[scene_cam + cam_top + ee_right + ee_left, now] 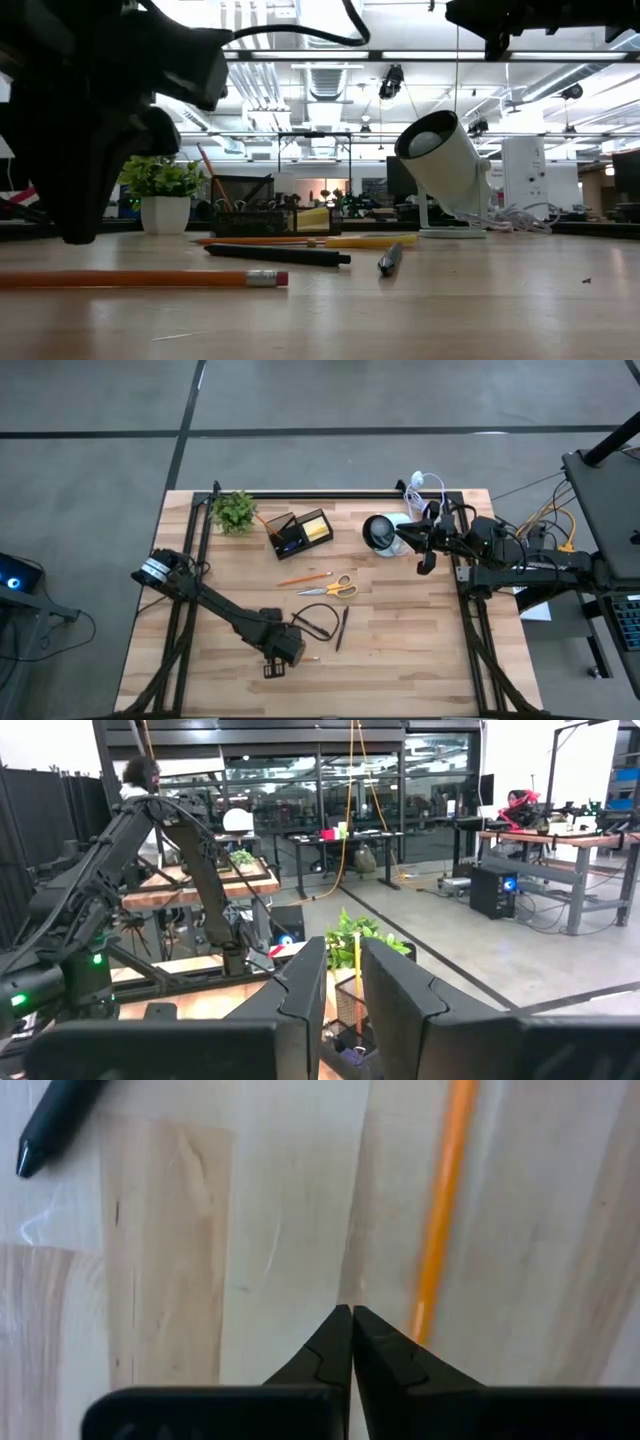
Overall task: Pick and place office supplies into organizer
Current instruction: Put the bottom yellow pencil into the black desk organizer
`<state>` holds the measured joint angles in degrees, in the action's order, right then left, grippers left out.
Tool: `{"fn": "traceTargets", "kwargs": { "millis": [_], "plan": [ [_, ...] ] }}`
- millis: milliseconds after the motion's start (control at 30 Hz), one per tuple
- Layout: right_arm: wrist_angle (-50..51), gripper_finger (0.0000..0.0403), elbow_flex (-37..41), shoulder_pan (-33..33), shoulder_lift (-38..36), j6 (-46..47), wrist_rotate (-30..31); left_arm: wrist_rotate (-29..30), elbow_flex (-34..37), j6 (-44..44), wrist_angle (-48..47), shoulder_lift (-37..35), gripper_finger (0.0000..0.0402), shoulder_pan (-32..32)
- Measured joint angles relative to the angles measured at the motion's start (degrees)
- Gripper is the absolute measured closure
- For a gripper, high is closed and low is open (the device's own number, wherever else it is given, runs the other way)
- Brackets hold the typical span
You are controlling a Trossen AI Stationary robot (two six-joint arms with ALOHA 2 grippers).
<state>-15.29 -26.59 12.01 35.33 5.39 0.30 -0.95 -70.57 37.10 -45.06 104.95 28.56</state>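
My left gripper is shut on nothing near the table's front edge, pointing down just above the wood. An orange pencil lies flat on the table beside its fingertips; the low view shows the pencil with its eraser end. A dark pen lies farther off. The black organizer stands at the far middle, with pencils and a yellow block in it. Scissors with yellow handles and another orange pencil lie in front of it. My right gripper waits raised at the far right, slightly open.
A small green plant stands left of the organizer. A white round cup-like lamp and a white coiled cable are at the far right. A second dark pen lies mid-table. Bare wood stretches to the right front.
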Motion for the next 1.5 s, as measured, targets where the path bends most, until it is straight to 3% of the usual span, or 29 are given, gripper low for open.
{"fn": "traceTargets", "kwargs": {
  "millis": [367,533,700,800,967,1133,1267,1500],
  "plan": [
    [0.0,0.0344,0.0,0.0,0.0,0.1,0.0,-0.4,-1.3,-0.1,2.9,-1.2,0.0394,-0.5],
    [0.0,0.0344,0.0,0.0,0.0,0.0,-0.1,-0.9,-3.8,0.0,8.6,-1.9,0.0329,-0.5],
    [0.0,0.0344,0.0,0.0,0.0,0.0,-0.1,-6.6,-9.5,-0.2,8.7,-0.3,0.0235,-0.3],
    [0.1,0.0344,0.0,0.0,0.0,0.0,-0.1,-7.7,-14.3,-0.1,8.1,2.2,0.0212,0.0],
    [0.5,0.0344,0.0,0.0,0.0,-1.4,-0.2,-5.8,-22.3,-0.1,0.0,7.6,0.0226,0.3],
    [0.5,0.0344,0.0,0.0,0.0,-1.6,-0.2,-6.0,-27.6,1.2,-1.5,13.0,0.0249,0.3],
    [0.5,0.0344,0.0,0.0,0.0,-1.5,-0.3,-5.8,-28.4,9.7,-5.5,15.0,0.0262,-0.1],
    [0.5,0.0344,0.0,0.0,0.0,-1.5,-0.3,-5.0,-27.6,10.6,-3.2,15.0,0.0268,0.2]
  ]
}}
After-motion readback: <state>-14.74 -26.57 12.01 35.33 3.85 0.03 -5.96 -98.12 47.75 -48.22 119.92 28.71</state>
